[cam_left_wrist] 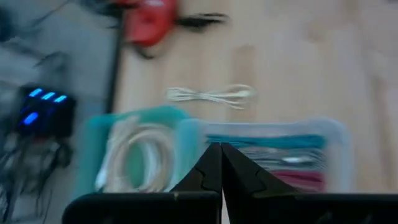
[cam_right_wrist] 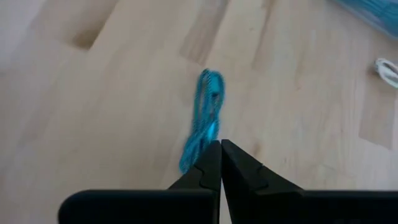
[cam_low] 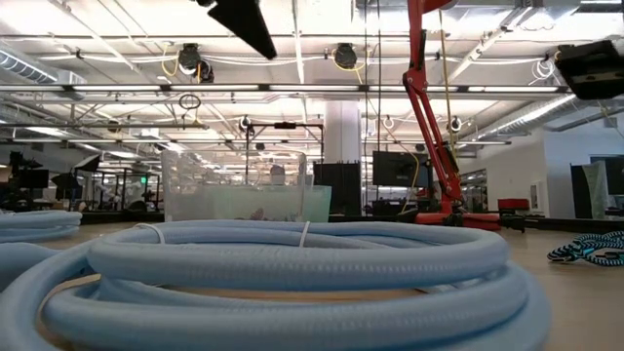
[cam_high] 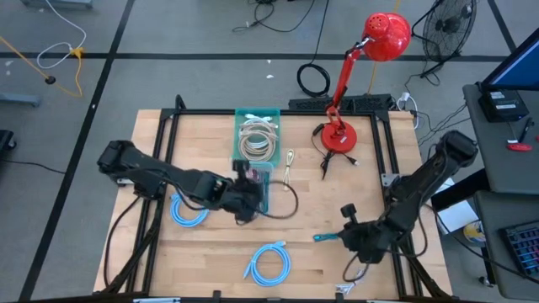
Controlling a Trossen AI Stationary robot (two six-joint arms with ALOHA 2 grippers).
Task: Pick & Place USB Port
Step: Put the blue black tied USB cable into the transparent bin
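High view: right gripper, fingers closed w/ nothing gripped, sits just beside the teal USB cable lying on the counter, so pick not yet done; left gripper, fingers closed and empty, near the clear bin, placement pending.

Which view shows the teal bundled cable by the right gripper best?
The right wrist view: the cable lies whole just ahead of the shut fingers. The high view shows it small; the low view only catches it at the edge; the left wrist misses it.
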